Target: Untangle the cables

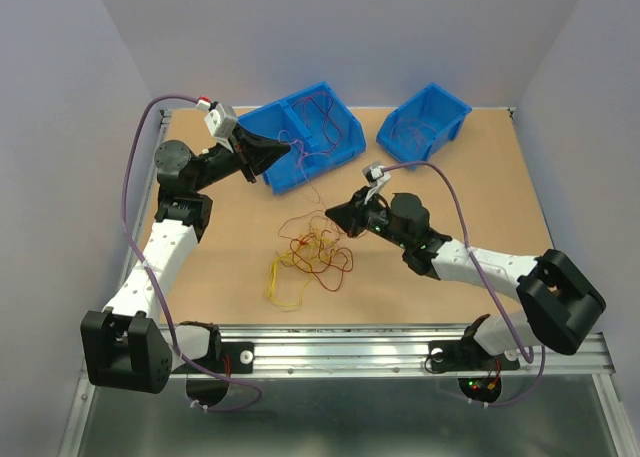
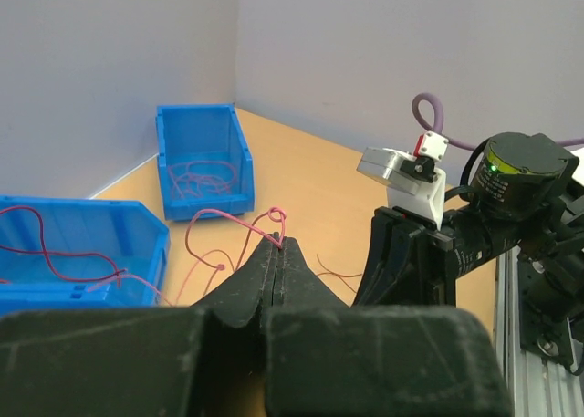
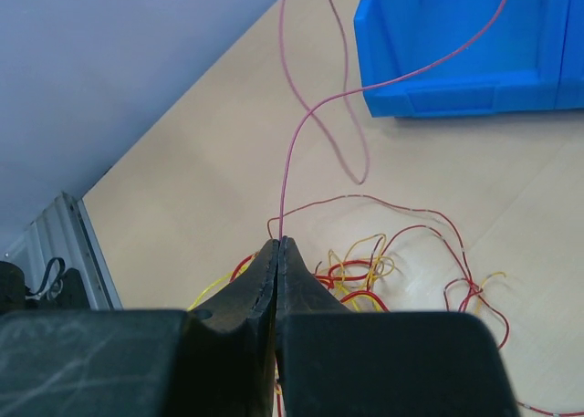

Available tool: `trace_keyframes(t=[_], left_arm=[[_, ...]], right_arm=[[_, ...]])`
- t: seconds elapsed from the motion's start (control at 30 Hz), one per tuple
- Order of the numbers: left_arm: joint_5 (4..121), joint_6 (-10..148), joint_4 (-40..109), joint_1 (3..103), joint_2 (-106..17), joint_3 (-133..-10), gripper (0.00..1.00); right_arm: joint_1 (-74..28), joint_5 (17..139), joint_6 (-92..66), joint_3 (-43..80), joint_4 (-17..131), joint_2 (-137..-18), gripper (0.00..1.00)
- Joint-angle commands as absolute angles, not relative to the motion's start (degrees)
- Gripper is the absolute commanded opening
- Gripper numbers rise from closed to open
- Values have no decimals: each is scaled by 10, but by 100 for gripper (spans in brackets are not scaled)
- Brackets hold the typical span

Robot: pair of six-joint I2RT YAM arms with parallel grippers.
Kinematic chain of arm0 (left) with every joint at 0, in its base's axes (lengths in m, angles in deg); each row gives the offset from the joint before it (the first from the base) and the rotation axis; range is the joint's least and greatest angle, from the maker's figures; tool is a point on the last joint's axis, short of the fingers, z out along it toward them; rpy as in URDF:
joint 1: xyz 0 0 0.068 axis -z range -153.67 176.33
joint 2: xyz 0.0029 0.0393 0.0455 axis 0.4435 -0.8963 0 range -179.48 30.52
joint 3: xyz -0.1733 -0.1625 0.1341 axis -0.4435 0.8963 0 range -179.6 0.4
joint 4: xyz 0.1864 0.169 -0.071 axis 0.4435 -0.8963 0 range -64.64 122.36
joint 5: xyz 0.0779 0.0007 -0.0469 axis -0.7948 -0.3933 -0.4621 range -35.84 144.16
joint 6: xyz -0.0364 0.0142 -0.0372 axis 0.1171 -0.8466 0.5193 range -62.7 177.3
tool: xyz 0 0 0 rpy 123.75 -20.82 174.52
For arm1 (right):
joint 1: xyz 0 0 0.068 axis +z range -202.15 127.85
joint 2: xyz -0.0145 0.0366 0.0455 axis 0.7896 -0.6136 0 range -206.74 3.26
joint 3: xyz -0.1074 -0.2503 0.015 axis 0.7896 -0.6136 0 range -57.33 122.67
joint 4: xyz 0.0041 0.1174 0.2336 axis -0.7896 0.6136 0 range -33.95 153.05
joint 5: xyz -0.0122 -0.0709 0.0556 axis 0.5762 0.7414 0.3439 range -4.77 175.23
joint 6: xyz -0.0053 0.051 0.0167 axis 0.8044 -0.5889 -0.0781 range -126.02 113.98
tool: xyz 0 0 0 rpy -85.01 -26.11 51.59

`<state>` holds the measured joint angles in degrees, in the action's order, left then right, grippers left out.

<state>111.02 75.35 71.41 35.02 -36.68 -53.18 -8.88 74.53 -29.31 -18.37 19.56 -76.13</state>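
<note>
The cables [image 1: 312, 255] lie as a loose red, yellow and orange tangle on the wooden table between the two arms. In the right wrist view the tangle [image 3: 392, 271] sits just beyond my fingertips. My left gripper [image 1: 288, 149] hovers by the large blue bin, shut on a thin pink cable [image 2: 276, 217] that loops at the jaw tips [image 2: 281, 243]. Just above the tangle's far edge, my right gripper [image 1: 330, 215] is shut on a pink strand [image 3: 284, 180], which rises from its tips [image 3: 278, 242] toward the bin.
A large blue bin [image 1: 262, 117] at the back centre and a smaller blue bin [image 1: 440, 137] at the back right both hold loose red wires. Grey walls close in the table. A metal rail [image 1: 400, 347] runs along the near edge.
</note>
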Motion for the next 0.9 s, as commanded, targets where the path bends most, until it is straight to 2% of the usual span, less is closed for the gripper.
trace_keyframes(t=[0.0,0.33,0.6,0.77,0.87], left_arm=[[1111,746,737,355,-345,-529,0],[1119,752,736,354,-346,-530,0],[1121,755,729,355,-356,-535,0],[1120,754,720,355,-366,-542,0],[1119,753,718,355,-365,-542,0]], right_arm=[[-84,744,-277,-193,165,-743,1],[-84,779,-240,-172,128,-792,1],[-84,807,-212,-187,-13,-831,1],[-83,801,-203,-165,-30,-795,1],[-84,783,-197,-124,26,-750,1]])
